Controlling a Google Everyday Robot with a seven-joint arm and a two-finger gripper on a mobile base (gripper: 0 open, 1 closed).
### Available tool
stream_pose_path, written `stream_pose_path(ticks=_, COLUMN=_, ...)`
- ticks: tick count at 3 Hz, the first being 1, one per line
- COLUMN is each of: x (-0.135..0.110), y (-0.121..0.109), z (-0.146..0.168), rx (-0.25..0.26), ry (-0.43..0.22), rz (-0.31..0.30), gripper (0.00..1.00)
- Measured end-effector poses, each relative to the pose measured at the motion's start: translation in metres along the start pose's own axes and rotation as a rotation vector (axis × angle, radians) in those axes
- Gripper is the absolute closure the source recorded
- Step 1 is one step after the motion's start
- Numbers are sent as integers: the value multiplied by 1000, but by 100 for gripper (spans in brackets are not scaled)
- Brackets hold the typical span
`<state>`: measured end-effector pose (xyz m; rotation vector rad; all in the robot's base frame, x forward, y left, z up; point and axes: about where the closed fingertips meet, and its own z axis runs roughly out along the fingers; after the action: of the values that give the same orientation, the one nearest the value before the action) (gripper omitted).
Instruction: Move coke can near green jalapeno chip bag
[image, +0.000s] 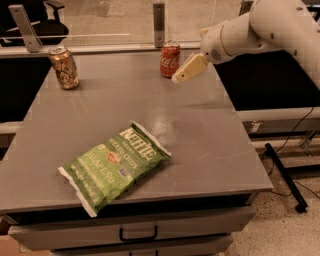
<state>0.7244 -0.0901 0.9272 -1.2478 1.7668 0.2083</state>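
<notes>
The red coke can (170, 60) stands upright at the far edge of the grey table (210, 135), near its middle. The green jalapeno chip bag (115, 167) lies flat near the front left of the table, lettering up. My gripper (187, 70) hangs on the white arm coming in from the upper right. Its cream-coloured fingers (191, 67) point down and to the left, just right of the coke can and close to it, a little above the table. It holds nothing that I can see.
A gold-brown can (64, 67) stands upright at the table's far left. A rail with a metal post (159, 22) runs behind the far edge. The table has drawers in its front (137, 232). A black stand leg (285, 177) lies on the floor at right.
</notes>
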Motion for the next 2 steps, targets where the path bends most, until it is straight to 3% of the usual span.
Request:
stream_pose_path(ticks=1, x=1, y=-20, z=39, rx=39, ry=-80, rz=88, gripper=0)
stream_pose_path(ticks=2, x=-1, y=-24, z=67, rx=44, ry=-132, rz=161, gripper=0)
